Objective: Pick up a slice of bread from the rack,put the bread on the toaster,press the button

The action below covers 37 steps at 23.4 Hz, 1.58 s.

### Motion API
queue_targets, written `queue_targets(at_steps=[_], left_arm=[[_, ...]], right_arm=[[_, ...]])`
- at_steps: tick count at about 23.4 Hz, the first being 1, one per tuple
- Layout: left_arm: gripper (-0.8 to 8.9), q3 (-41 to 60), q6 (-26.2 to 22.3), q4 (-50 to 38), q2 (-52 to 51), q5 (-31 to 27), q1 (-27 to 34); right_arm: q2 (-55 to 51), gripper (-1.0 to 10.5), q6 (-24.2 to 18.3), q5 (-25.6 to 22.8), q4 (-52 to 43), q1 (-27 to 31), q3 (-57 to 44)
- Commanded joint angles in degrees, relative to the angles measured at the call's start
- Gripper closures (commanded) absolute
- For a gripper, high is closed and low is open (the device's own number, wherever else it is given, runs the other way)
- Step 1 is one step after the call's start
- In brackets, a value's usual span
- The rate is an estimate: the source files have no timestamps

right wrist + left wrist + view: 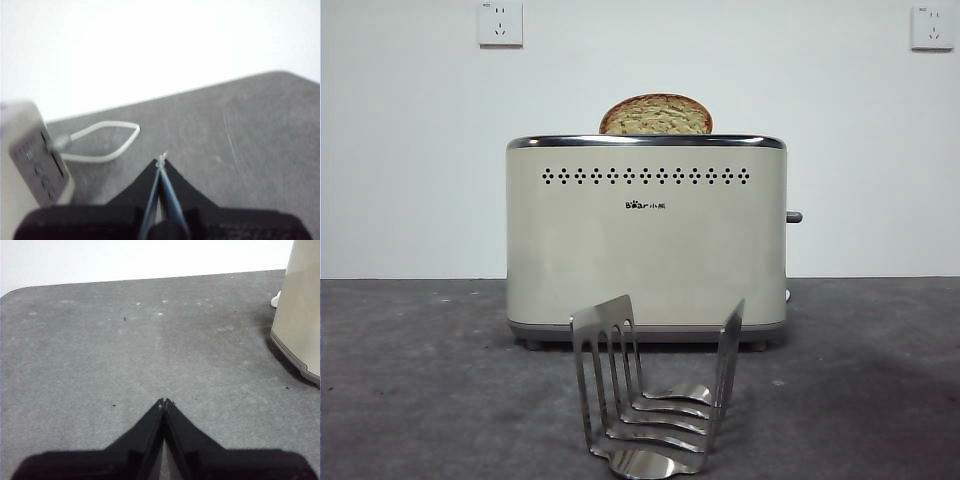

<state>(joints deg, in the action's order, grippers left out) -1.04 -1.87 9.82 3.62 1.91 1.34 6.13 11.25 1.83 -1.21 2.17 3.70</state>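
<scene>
The counter (410, 380) is a dark grey slab running back to a white wall, and the big cream toaster (645, 240) sits square across it, broad side facing out, so its slots point straight up where an arm can reach them from above. The slice of bread (656, 116) stands in the toaster's top with only its domed crust showing above the chrome rim, which suggests the loading step is done. In front of the toaster, well apart from it, the rack (655, 400) stands bare, its dividers holding nothing.

On the toaster's side edge the small grey button (794, 217) sticks out; to my eye it sits high, so I'd judge it is not yet pressed, though I can't be sure.

The right pincer (161, 159) moves high over the counter near the toaster's control end, jaws pressed together on nothing, a good shape for pushing a lever. The left pincer (164, 401) is likewise closed and empty, off the other end, out of the way.
</scene>
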Motion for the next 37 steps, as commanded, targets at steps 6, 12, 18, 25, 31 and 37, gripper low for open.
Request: queue_targets(at_steps=[6,12,18,25,31,37], left_arm=[[8.17,0.6,0.3,-0.4,-0.1,0.0,0.1],[8.17,0.6,0.3,-0.4,-0.1,0.0,0.1],[8.17,0.6,0.3,-0.4,0.0,0.0,0.1],[8.17,0.6,0.3,-0.4,0.0,0.0,0.1],[8.17,0.6,0.3,-0.4,0.1,0.0,0.1],[8.17,0.6,0.3,-0.4,0.1,0.0,0.1]], right_arm=[[-5.2,9.5,-8.4,3.3,6.1,2.3,-2.9],[-5.7,9.5,-11.9,3.1,11.6,2.3,-2.9],[-5.7,9.5,-11.7,2.3,11.6,2.3,-2.9],[-5.7,9.5,-11.5,2.2,11.6,2.3,-2.9],[-5.6,9.5,-11.5,2.2,11.6,2.3,-2.9],[-5.6,9.5,-11.5,2.2,11.6,2.3,-2.9]])
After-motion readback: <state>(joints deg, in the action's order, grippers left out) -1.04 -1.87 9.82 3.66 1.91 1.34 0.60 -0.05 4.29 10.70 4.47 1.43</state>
